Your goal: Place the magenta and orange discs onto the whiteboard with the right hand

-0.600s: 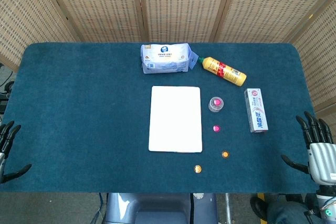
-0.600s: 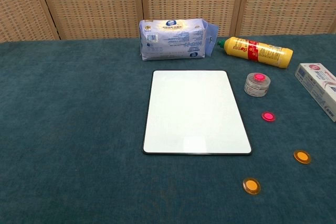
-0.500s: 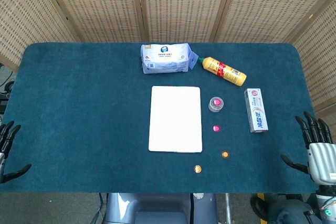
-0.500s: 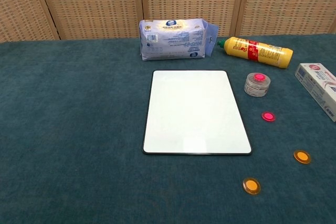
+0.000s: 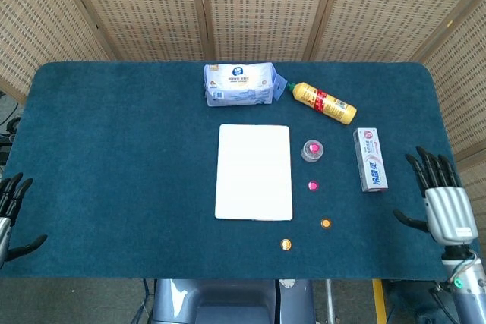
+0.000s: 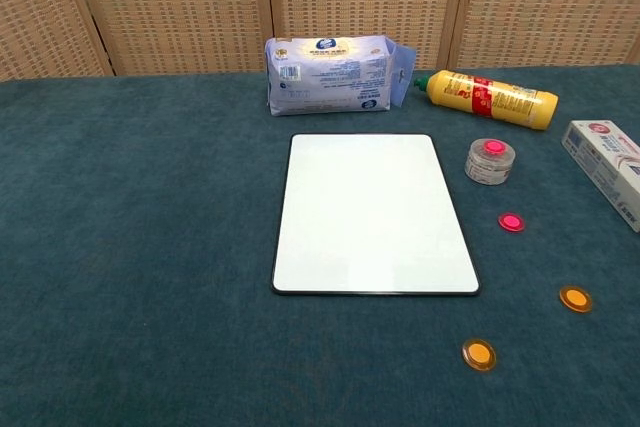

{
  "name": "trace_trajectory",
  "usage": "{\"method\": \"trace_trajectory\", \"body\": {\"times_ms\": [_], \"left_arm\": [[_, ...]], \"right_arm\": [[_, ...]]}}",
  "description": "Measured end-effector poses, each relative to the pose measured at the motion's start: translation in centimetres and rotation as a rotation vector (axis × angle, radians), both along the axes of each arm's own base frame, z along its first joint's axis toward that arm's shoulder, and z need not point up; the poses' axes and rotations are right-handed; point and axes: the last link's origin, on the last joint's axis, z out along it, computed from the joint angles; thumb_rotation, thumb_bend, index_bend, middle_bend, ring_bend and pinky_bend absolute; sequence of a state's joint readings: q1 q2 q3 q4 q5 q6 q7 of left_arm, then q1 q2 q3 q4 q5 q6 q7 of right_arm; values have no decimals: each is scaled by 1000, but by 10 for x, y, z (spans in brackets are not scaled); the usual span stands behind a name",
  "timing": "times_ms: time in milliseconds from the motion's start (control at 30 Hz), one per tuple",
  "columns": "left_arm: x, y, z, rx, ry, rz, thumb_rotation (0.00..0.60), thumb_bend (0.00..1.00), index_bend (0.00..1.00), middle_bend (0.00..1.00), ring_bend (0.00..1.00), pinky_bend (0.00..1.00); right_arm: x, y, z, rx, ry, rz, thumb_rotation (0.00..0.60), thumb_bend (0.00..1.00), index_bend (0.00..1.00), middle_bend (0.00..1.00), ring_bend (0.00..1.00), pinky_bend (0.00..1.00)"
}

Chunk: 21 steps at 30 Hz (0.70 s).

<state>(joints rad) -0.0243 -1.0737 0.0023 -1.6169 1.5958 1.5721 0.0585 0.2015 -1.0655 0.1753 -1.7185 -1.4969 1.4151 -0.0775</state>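
Observation:
The whiteboard (image 5: 254,171) (image 6: 371,212) lies flat in the middle of the blue table. To its right on the cloth lies a magenta disc (image 5: 313,185) (image 6: 511,221). Two orange discs lie nearer the front edge, one (image 5: 326,223) (image 6: 575,298) to the right and one (image 5: 286,244) (image 6: 479,354) below the board's corner. My right hand (image 5: 440,201) hovers open at the table's right edge, fingers spread, far from the discs. My left hand (image 5: 11,206) is open at the left edge. The chest view shows neither hand.
A small clear jar (image 5: 312,149) (image 6: 490,161) with a magenta top stands right of the board. A toothpaste box (image 5: 370,159) (image 6: 606,159) lies further right. A yellow bottle (image 5: 325,102) (image 6: 488,97) and a tissue pack (image 5: 238,84) (image 6: 329,74) lie behind the board.
My right hand has moved up and inward along the table's right edge, toward the toothpaste box. The discs, the board and my left hand have not moved.

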Motion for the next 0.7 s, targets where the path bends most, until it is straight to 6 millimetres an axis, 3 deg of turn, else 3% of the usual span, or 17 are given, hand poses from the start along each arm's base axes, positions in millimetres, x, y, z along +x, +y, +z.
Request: {"method": "trace_trajectory", "body": {"times_ms": [33, 133, 233, 400, 533, 700], "left_arm": [[0, 1, 0, 1, 2, 5, 600, 0, 0, 0, 0, 0], [0, 6, -1, 4, 3, 20, 600, 0, 0, 0, 0, 0], [-2, 11, -2, 6, 6, 39, 600, 0, 0, 0, 0, 0], [-6, 20, -4, -1, 13, 73, 600, 0, 0, 0, 0, 0], [-8, 26, -7, -9, 22, 95, 600, 0, 0, 0, 0, 0], [-9, 31, -9, -12, 30, 108, 600, 0, 0, 0, 0, 0]], "right_arm": [[5, -10, -1, 4, 11, 17, 600, 0, 0, 423, 428, 586], [21, -43, -6, 42, 37, 57, 600, 0, 11, 622, 621, 859], [33, -71, -17, 110, 49, 56, 600, 0, 69, 746, 760, 990], [58, -122, -45, 210, 34, 30, 600, 25, 195, 868, 898, 1000], [74, -151, -74, 275, -5, -9, 600, 101, 279, 892, 916, 1000], [80, -174, -103, 324, -36, -85, 600, 148, 310, 894, 918, 1000]]}}
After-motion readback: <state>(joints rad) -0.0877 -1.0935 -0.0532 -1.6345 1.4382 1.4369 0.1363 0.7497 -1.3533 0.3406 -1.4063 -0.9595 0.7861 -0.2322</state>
